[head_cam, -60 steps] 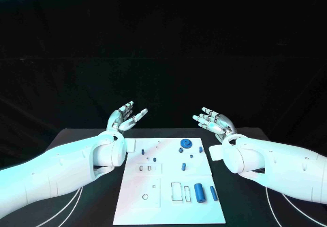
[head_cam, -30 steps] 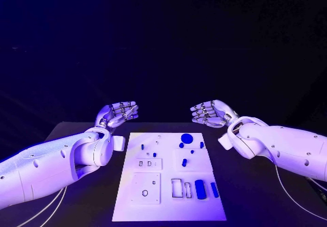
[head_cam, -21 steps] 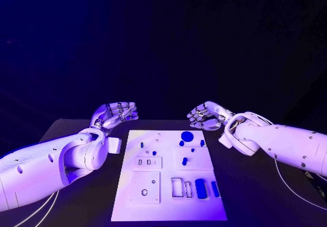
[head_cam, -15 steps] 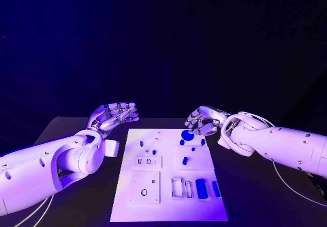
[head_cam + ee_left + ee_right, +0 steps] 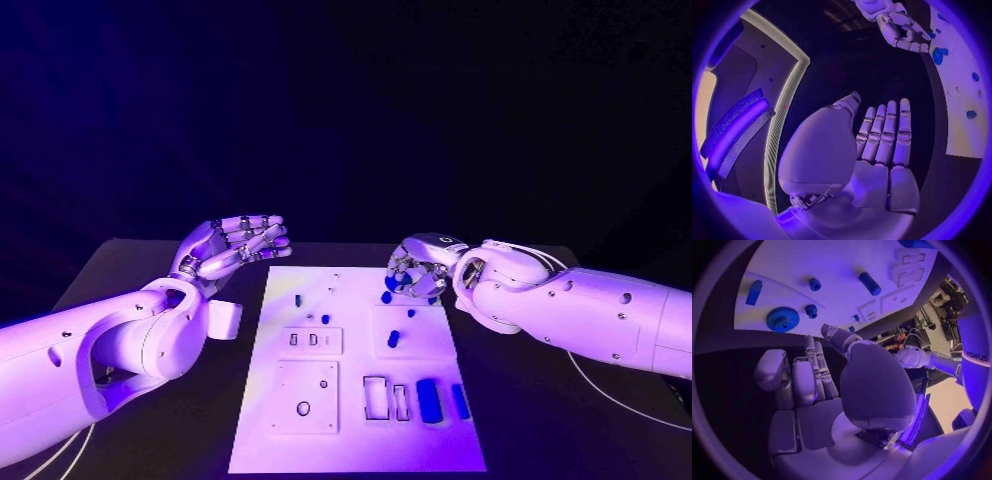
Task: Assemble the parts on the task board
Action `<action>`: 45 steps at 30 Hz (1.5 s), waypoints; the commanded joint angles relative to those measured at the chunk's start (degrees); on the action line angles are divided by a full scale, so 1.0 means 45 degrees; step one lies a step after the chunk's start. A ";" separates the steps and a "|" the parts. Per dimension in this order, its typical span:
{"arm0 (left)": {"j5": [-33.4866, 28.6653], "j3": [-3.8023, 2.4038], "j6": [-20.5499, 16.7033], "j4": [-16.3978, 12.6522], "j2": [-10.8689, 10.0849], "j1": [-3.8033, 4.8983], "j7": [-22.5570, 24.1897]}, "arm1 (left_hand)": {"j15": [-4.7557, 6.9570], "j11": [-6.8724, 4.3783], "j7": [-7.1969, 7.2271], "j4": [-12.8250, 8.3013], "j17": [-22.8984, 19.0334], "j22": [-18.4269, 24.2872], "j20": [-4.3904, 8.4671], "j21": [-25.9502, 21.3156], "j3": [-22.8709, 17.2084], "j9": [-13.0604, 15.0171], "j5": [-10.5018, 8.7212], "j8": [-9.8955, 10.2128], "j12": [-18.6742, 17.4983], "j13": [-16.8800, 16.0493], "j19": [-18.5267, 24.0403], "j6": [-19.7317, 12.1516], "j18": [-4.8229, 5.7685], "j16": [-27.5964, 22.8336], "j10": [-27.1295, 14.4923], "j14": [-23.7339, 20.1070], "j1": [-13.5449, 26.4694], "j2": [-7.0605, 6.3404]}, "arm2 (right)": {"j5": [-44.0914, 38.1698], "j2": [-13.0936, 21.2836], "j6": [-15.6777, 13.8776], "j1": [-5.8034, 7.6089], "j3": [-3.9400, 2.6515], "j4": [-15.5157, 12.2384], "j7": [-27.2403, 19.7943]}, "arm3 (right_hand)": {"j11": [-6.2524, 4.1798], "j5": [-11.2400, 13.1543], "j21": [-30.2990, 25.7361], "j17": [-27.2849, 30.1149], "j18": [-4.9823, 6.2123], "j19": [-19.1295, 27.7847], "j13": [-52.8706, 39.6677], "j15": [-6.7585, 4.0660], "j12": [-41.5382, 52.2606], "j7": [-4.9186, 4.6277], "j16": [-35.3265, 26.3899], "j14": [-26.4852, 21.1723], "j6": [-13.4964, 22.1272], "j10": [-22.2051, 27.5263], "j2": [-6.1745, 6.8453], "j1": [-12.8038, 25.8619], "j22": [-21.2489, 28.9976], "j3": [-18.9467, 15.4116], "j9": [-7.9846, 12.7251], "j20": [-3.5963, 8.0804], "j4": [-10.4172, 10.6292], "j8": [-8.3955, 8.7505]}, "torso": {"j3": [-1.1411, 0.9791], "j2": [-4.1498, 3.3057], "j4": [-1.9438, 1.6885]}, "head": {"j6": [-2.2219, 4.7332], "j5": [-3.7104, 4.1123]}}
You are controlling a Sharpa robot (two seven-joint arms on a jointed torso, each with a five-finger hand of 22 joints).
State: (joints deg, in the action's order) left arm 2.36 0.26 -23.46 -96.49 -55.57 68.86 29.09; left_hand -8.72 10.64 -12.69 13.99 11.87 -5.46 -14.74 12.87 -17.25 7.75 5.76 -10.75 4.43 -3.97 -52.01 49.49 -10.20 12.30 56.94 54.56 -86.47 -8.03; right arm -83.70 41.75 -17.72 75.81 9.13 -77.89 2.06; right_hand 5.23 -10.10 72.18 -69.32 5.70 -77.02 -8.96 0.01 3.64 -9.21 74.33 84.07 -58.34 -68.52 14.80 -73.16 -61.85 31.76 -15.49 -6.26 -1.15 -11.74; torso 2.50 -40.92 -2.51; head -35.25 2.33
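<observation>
Right hand (image 5: 420, 276): over the board's top right corner in the head view, fingers curled in, holding nothing; the wrist view shows the gear just beyond its fingertips (image 5: 814, 351), apart from them.
Left hand (image 5: 228, 246): raised left of the board's top edge, center left of the frame, fingers bent inward, nothing in it; in its own wrist view the fingers (image 5: 887, 131) lie side by side.
Board (image 5: 353, 440): white plate, center and lower center of the head view, long side running away from the robot; its near edge is close to the frame's bottom.
Table (image 5: 130, 262): dark strips lie bare on both sides of the board; the left strip is partly covered by the left arm, the right by the right arm.
Gear (image 5: 782, 319): one, round and toothed, at the board's top right, near the edge.
Small studs: one (image 5: 811, 310) beside the gear, one (image 5: 815, 284) further in.
Short bar (image 5: 754, 292): one, at the board's edge by the gear.
Mid peg (image 5: 392, 338): one, upright-lying in the board's middle.
Left pegs: two, (image 5: 297, 299) and (image 5: 325, 319), upper left of the board.
Big cylinder (image 5: 428, 400): one, lower right, beside a thinner rod (image 5: 459, 399) at the right edge.
Open slots (image 5: 374, 396): lower middle, just left of the cylinder.
</observation>
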 commanded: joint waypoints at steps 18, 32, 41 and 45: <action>-0.0211 -0.0033 0.0333 -0.0323 -0.0179 0.0207 0.0144 | -0.0241 0.0250 -0.0364 -0.0077 0.0139 0.0201 -0.0187 -0.0219 -0.0090 0.0007 -0.0050 0.0180 -0.0186 0.0052 0.0393 -0.0377 -0.0029 -0.0528 -0.0551 -0.0885 0.0254 -0.0204 | -0.1286 -0.0373 0.0884 -0.0085 0.0006 0.0215 0.0909 | 0.0067 -0.0089 0.1162 -0.1222 -0.0369 -0.0553 -0.0112 0.0185 0.0060 0.0011 0.1231 0.0760 0.0411 0.0488 0.0194 0.0017 -0.1687 -0.0164 -0.0220 -0.0112 0.0265 0.0017 | 0.0087 -0.0357 -0.0182 | -0.0008 0.0166; -0.0233 -0.0036 0.0330 -0.0316 -0.0225 0.0264 0.0134 | -0.0267 0.0271 -0.0385 -0.0090 0.0143 0.0230 -0.0214 -0.0267 -0.0089 0.0008 -0.0046 0.0193 -0.0183 0.0052 0.0471 -0.0408 -0.0028 -0.0573 -0.0603 -0.0971 0.0272 -0.0199 | -0.1323 -0.0506 0.1198 -0.0172 0.0015 0.0409 0.0963 | 0.0040 -0.0142 0.1384 -0.1411 -0.0417 -0.0670 -0.0164 0.0173 0.0125 0.0037 0.1432 0.0782 0.0325 0.0411 0.0074 -0.0053 -0.2017 -0.0111 -0.0312 -0.0114 0.0322 -0.0047 | 0.0078 -0.0457 -0.0200 | 0.0008 0.0141; -0.0234 -0.0036 0.0340 -0.0336 -0.0245 0.0304 0.0116 | -0.0270 0.0273 -0.0388 -0.0093 0.0144 0.0234 -0.0218 -0.0273 -0.0092 0.0009 -0.0045 0.0192 -0.0182 0.0052 0.0481 -0.0408 -0.0029 -0.0577 -0.0609 -0.0979 0.0271 -0.0195 | -0.1279 -0.0612 0.1189 -0.0233 0.0017 0.0485 0.0922 | 0.0020 -0.0158 0.1511 -0.1471 -0.0442 -0.0714 -0.0201 0.0165 0.0171 0.0051 0.1532 0.0774 0.0180 0.0281 -0.0090 -0.0023 -0.2208 0.0034 -0.0414 -0.0112 0.0455 -0.0136 | 0.0088 -0.0510 -0.0191 | -0.0019 0.0107; -0.0234 -0.0036 0.0344 -0.0336 -0.0245 0.0319 0.0106 | -0.0272 0.0275 -0.0391 -0.0098 0.0146 0.0238 -0.0222 -0.0279 -0.0097 0.0012 -0.0045 0.0190 -0.0178 0.0050 0.0491 -0.0406 -0.0030 -0.0581 -0.0611 -0.0986 0.0270 -0.0189 | -0.1247 -0.0659 0.1196 -0.0259 0.0017 0.0533 0.0911 | -0.0028 -0.0169 0.1600 -0.1538 -0.0460 -0.0756 -0.0224 0.0133 0.0217 0.0096 0.1609 0.0777 0.0066 0.0125 -0.0188 -0.0016 -0.2347 0.0141 -0.0486 -0.0095 0.0532 -0.0204 | 0.0090 -0.0509 -0.0187 | -0.0043 0.0106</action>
State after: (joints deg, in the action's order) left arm 1.52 0.16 -22.93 -97.82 -56.71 70.14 29.05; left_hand -9.83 11.78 -12.37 13.75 12.48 -4.45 -15.85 11.92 -17.49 7.73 5.76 -10.16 3.77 -3.81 -50.26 48.13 -10.20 9.96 54.57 50.57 -85.76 -8.74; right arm -88.77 38.90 -13.51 74.79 9.16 -75.54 6.29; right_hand 5.11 -10.56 79.07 -74.95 4.24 -80.05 -9.91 0.41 4.39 -8.67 81.37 84.03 -57.67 -67.67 14.37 -73.24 -72.35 32.35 -17.64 -6.85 1.12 -12.47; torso 2.88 -43.18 -3.38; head -35.36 2.82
